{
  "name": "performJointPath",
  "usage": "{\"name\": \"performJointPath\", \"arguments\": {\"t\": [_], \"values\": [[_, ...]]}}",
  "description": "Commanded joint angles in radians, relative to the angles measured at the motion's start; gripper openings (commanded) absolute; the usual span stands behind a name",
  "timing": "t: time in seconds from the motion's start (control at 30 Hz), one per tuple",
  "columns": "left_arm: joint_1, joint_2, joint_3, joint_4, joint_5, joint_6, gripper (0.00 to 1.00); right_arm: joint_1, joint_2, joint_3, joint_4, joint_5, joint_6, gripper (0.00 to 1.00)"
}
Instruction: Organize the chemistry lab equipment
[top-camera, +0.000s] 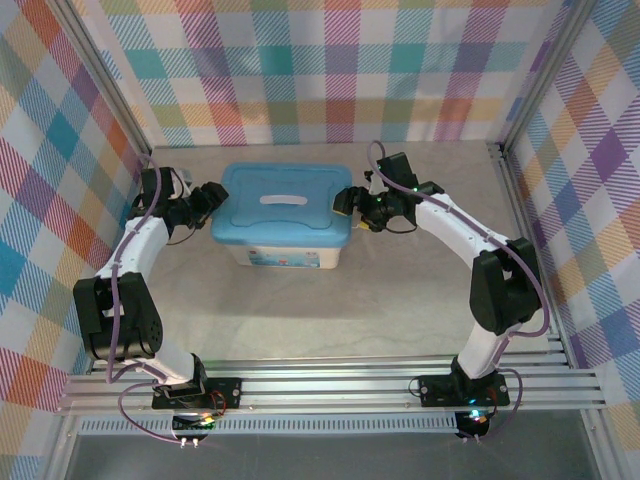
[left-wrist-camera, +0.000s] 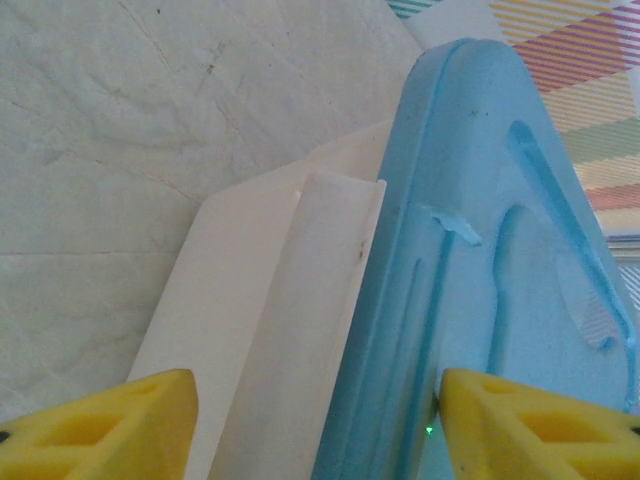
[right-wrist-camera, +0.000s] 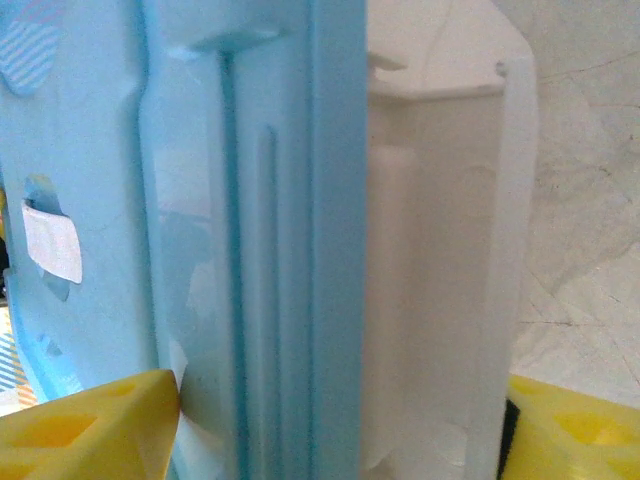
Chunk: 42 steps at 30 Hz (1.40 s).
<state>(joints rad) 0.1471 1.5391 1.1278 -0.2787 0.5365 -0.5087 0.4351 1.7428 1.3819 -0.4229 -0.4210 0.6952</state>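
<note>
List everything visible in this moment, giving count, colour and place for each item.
lid: one, light blue, sitting on the box, mid-table
box: one, translucent white, label on its near wall, under the lid
table: one, pale grey, beneath everything
walls: three, multicoloured plaid, at left, back and right
rails: one set, silver, along the near edge under the arm bases
left arm: one, white and black, reaching to the box's left end
right arm: one, white and black, reaching to the box's right end
left gripper: one, yellow fingers, straddling lid rim and box end; grip unclear
right gripper: one, yellow fingers, straddling the opposite end; grip unclear
</note>
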Motion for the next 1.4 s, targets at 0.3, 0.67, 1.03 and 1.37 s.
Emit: {"name": "performJointPath", "arguments": {"t": [0.3, 0.67, 1.03, 1.37], "values": [[-0.066, -0.083, 0.057, -0.137, -0.159, 0.112, 0.60, 0.032, -0.043, 0.067, -0.018, 0.030, -0.063, 0.60], [-0.173, -0.095, 0.117, -0.229, -0.300, 0.187, 0.60, 0.088, -0.036, 0.158, -0.113, 0.099, -0.114, 0.53], [-0.294, -0.042, 0.161, -0.275, -0.392, 0.204, 0.58, 0.131, 0.032, 0.249, -0.170, 0.117, -0.137, 0.47], [-0.363, 0.046, 0.211, -0.269, -0.424, 0.183, 0.59, 0.143, 0.087, 0.336, -0.214, 0.142, -0.153, 0.47]]}}
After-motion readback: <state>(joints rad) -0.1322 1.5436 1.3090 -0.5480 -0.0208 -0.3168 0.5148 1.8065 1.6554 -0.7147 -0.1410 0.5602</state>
